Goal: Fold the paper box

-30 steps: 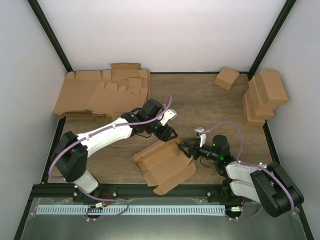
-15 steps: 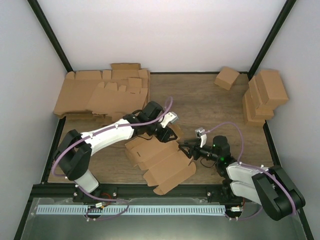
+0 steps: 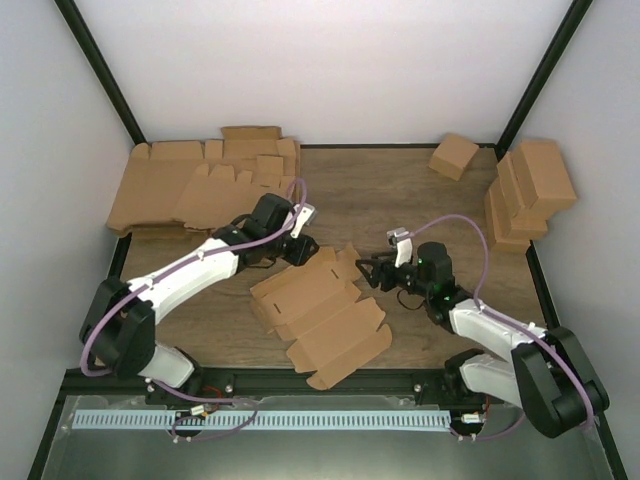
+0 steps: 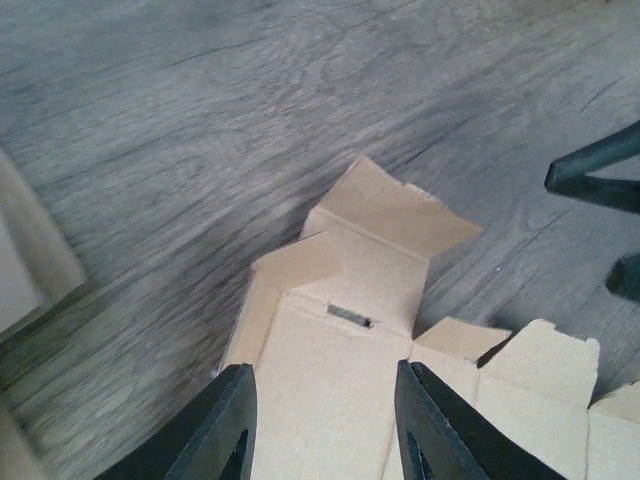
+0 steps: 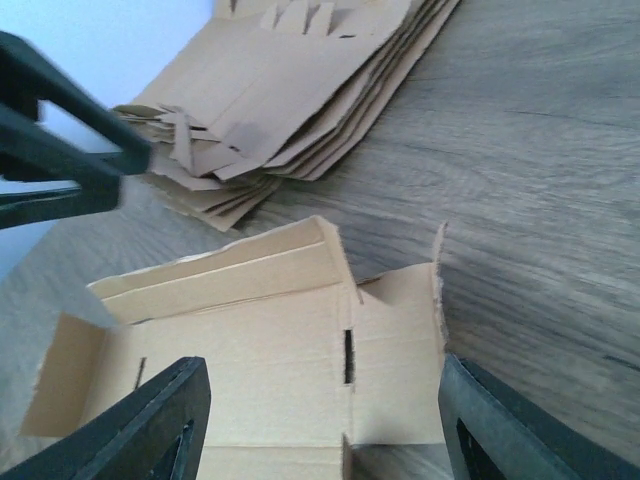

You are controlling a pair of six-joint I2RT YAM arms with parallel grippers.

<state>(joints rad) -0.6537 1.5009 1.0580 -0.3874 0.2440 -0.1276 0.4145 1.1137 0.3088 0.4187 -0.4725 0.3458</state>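
Observation:
A flat, unfolded brown paper box (image 3: 320, 315) lies on the wood table in front of the arms, flaps spread. My left gripper (image 3: 297, 250) is open and empty just above the box's far left edge; its wrist view shows the box panel (image 4: 340, 350) with a slot between the black fingers (image 4: 225, 430). My right gripper (image 3: 366, 274) is open and empty at the box's far right flap; its wrist view shows the box (image 5: 260, 340) with a narrow slot between the wide-spread fingers (image 5: 150, 420).
A stack of flat box blanks (image 3: 205, 185) lies at the back left and also shows in the right wrist view (image 5: 300, 90). A folded small box (image 3: 453, 156) and a pile of folded boxes (image 3: 528, 190) stand at the back right.
The left gripper let the raised part of the box drop flat and drew back and left. The right gripper lifted and moved away from the box's right edge.

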